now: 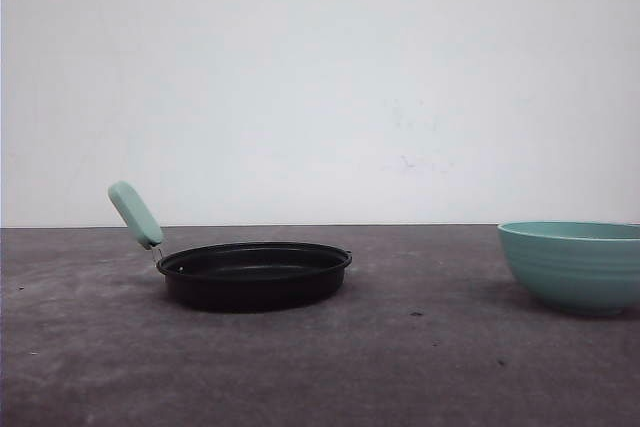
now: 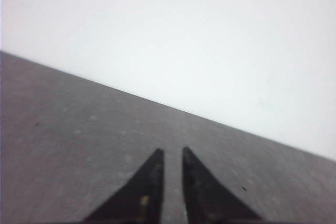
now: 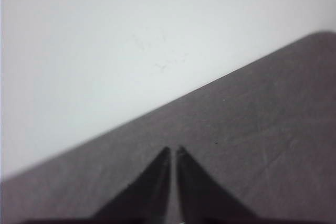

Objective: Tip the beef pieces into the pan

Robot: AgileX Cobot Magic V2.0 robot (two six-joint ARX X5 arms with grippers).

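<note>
A: Pan [image 1: 255, 275], black, shallow and round, sits on the dark grey table [image 1: 400, 367] in the front view, left of the table's middle. Its short mint-green handle [image 1: 135, 214] angles up from the pan's left edge.

B: Where is it relative to the grippers?

A: I cannot tell. The front view includes no gripper, and neither wrist view includes the pan.

B: What is the left gripper [image 2: 173, 153] doing?

A: In the left wrist view, two dark pointed fingers [image 2: 144, 187] reach over bare table [image 2: 79, 145]. Their tips stand slightly apart, with a narrow strip of table visible between them. Nothing is between them. A pale wall [image 2: 210, 35] lies beyond.

B: And the right gripper [image 3: 173, 150]?

A: In the right wrist view, its dark fingers [image 3: 199, 192] are nearly pressed together, with only a thin sliver between the tips. They hold nothing. Bare table [image 3: 262, 145] lies under and beyond them, then white wall [image 3: 105, 51].

B: Anything else on the table?

A: A teal ribbed bowl [image 1: 578, 265] stands at the right edge of the front view, well apart from the pan. Its contents are hidden from this low angle, so the beef pieces cannot be made out. The pan's inside looks dark and bare as far as the rim allows.
</note>
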